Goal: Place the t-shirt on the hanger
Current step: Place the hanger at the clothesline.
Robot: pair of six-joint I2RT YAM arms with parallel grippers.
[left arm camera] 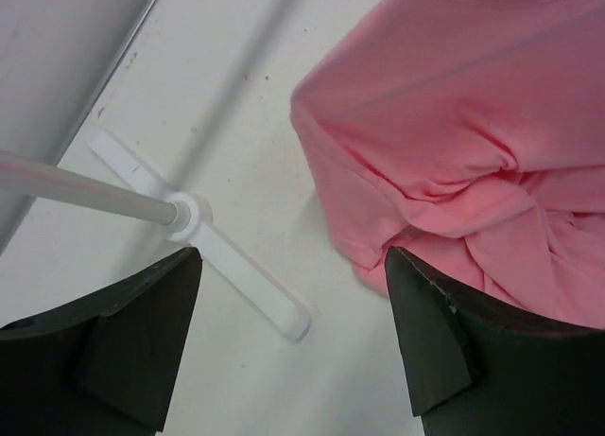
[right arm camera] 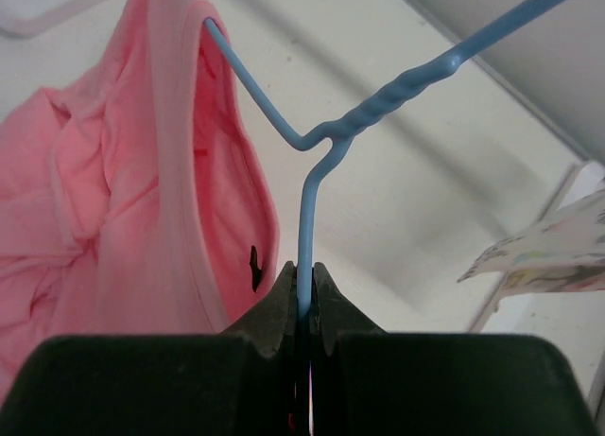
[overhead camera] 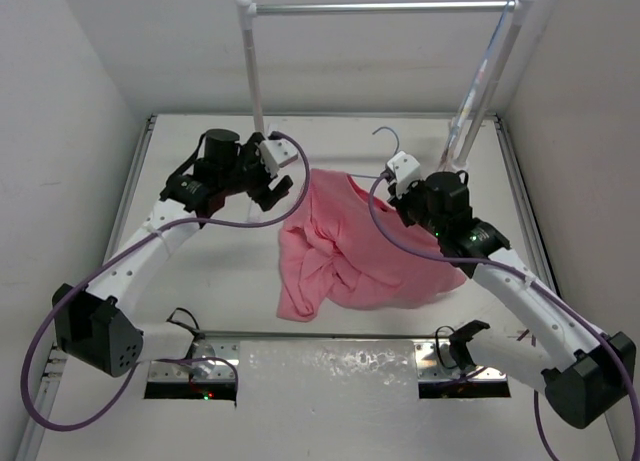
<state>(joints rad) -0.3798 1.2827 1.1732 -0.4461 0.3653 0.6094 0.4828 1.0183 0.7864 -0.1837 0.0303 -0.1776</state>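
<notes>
T-shirt (overhead camera: 350,246): salmon, crumpled mid-table (overhead camera: 200,281), collar toward 12 o'clock.
Hanger (right arm camera: 307,200): 1 arm looks threaded into the collar, the other is bare.
Right gripper (right arm camera: 302,277): fingers pinched on that bare wire.
Left gripper (left arm camera: 293,304): fingers wide apart, empty, at the shirt's 10 o'clock.
Progress: judged about half done, 2nd shoulder remains.

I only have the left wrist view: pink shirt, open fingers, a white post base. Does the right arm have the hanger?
Observer: Yes. The right gripper is shut on the hanger, pinching its blue wire below the twisted neck.
Operator: Is any of it in the shirt?
Observer: One wire arm runs to the t-shirt collar and disappears behind the fabric.
Operator: Anywhere to hang it?
Observer: The top view shows a metal rail across the back of the table.
</notes>
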